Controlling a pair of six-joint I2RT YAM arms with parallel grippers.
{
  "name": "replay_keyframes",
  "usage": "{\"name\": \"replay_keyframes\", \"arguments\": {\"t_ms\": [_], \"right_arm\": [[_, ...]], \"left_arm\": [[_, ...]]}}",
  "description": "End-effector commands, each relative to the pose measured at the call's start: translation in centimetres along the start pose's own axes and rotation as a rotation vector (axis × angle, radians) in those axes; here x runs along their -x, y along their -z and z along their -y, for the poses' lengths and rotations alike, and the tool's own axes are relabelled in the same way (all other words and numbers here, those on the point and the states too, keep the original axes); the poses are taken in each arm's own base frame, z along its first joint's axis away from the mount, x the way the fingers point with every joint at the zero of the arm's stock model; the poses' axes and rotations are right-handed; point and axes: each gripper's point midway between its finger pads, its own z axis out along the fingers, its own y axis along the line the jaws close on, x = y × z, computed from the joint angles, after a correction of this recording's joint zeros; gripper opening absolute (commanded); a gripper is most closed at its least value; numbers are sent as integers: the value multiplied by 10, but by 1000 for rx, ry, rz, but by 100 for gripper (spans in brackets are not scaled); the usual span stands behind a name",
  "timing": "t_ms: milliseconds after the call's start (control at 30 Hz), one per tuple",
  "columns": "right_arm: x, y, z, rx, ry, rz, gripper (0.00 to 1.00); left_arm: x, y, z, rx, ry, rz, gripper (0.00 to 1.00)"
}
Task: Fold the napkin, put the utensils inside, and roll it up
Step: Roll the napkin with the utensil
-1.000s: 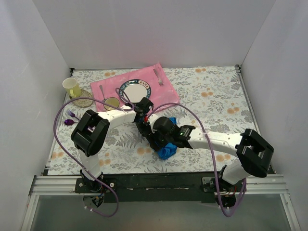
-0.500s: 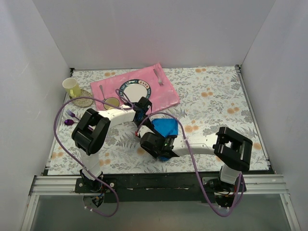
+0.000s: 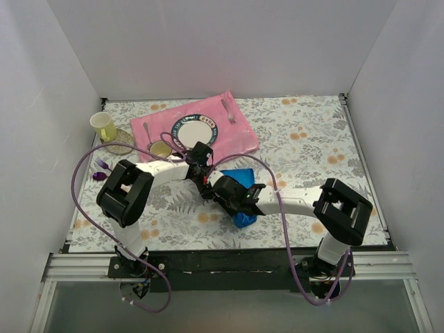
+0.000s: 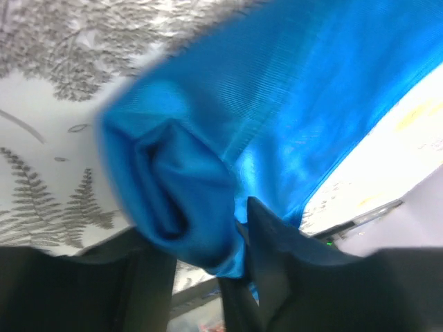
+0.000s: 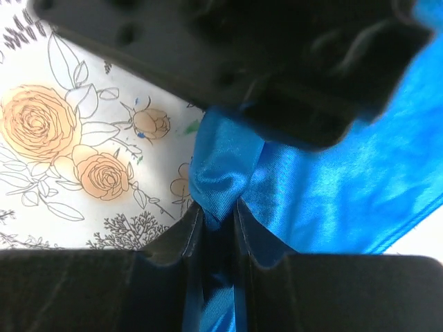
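The blue napkin (image 3: 241, 177) is bunched up at mid-table between both arms, one end hanging toward the near edge. My right gripper (image 3: 222, 189) (image 5: 216, 207) is shut on a pinched fold of the napkin (image 5: 346, 180). My left gripper (image 3: 207, 180) (image 4: 201, 228) stands open, its jaws apart, with a rolled wad of the napkin (image 4: 277, 104) lying loosely between the fingers. A silver spoon lies on the pink mat's left part, just behind a yellowish cup, clear of both grippers.
The pink mat (image 3: 236, 135) at the back holds a plate (image 3: 194, 130) and a silver fork (image 3: 228, 109). A yellow cup (image 3: 104, 126) and a round coaster (image 3: 119, 145) stand at the back left. A purple fork and spoon (image 3: 101, 168) lie by the left wall.
My right gripper has closed on a fold of the napkin. My left gripper's jaws have widened around the cloth. The napkin's loose end now hangs slightly farther right.
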Motion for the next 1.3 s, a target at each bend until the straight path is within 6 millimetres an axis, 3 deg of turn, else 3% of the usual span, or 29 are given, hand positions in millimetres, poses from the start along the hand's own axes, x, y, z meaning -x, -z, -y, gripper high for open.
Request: {"name": "replay_keyframes", "arguments": {"t_ms": [0, 67, 200, 367, 533, 633, 667, 800, 900, 1100, 1167, 1267], "right_arm": [[-20, -2, -15, 204, -49, -66, 7], [-19, 2, -25, 292, -78, -77, 6], [-16, 6, -26, 431, -200, -87, 5], [-10, 16, -34, 612, -339, -102, 4], [-9, 19, -30, 762, -510, -123, 4], [2, 17, -28, 836, -614, -94, 5], [-5, 15, -29, 852, -653, -113, 5], [0, 16, -26, 926, -827, -108, 6], [0, 16, -26, 984, -879, -68, 5], [-4, 17, -28, 997, -922, -59, 5], [-4, 18, -27, 996, -918, -54, 6], [-4, 18, -27, 998, -912, -50, 8]], "left_arm": [[9, 3, -14, 23, -84, 72, 48], [14, 13, -6, -15, -93, 109, 58], [25, 33, -1, -68, -79, 161, 64], [41, 60, -6, -139, -34, 221, 67], [39, 88, 6, -234, -60, 258, 68], [25, 85, 4, -257, -69, 193, 68], [18, 84, 7, -270, -76, 179, 68], [-8, 71, 2, -236, -109, 140, 68], [-22, 55, -2, -203, -92, 107, 76], [-12, 23, -8, -94, -58, 144, 75], [-10, 16, -8, -69, -60, 151, 72], [-11, -1, -27, 24, -40, 144, 61]]}}
